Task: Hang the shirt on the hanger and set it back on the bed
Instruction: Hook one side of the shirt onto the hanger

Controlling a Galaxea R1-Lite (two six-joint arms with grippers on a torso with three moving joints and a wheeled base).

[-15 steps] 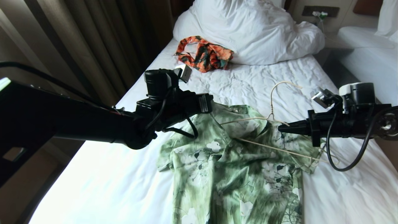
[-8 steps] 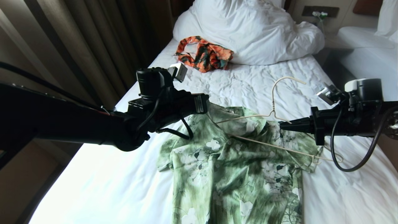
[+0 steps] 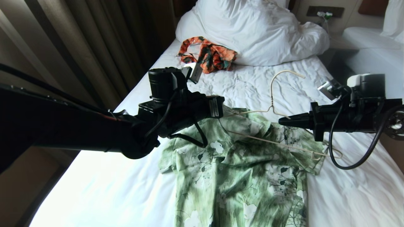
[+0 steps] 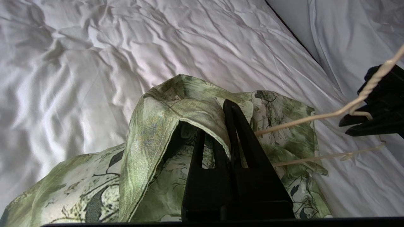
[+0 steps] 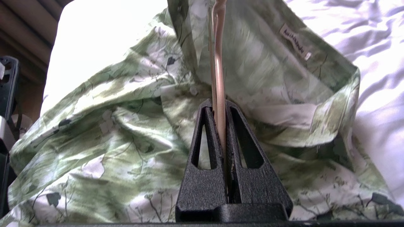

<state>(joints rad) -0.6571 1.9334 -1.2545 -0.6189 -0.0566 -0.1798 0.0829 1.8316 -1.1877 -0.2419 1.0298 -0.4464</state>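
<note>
- Lying front-up on the bed (image 3: pixel 104 176), the shirt (image 3: pixel 240 176) looks light, thin and floppy; I judge it will sag and slide wherever it is not held, so a seam or the collar edge is the best place to take it.
- The hanger (image 3: pixel 277 110) is thin, stiff wire, light but springy, and likely to twist in a pinch grip; one shoulder sits inside the shirt's neck opening, the hook points toward the pillow (image 3: pixel 252 31).
- The left gripper (image 4: pixel 227 126) is clamped on the collar edge, lifting it open.
- The right gripper (image 5: pixel 219 110) is clamped on the hanger's wire near its neck, just above the shirt.
</note>
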